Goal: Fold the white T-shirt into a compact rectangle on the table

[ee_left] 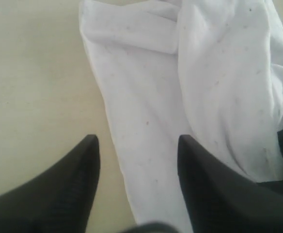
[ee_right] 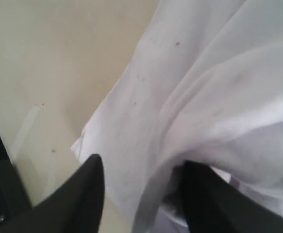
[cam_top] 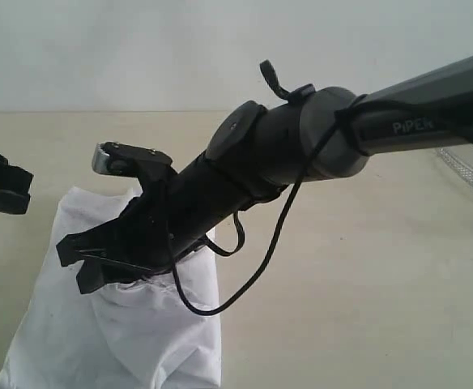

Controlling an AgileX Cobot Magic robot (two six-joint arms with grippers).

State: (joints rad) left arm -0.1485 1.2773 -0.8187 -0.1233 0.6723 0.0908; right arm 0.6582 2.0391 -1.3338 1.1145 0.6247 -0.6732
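Right tool (cam_top: 71,264) over rumpled white T-shirt (cam_top: 131,340)

Lab: beige table (cam_top: 382,308), robot arm (cam_top: 431,105)

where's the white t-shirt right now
In the exterior view the crumpled white cotton T-shirt lies at the lower left of the pale beige table, under the black right hand that reaches across.

Soft white cloth of the white T-shirt (cam_top: 139,340), creased and faintly speckled, against the table (cam_top: 366,284), smooth and matt beige; the right gripper (cam_top: 70,266) is matt black, seemingly plastic.
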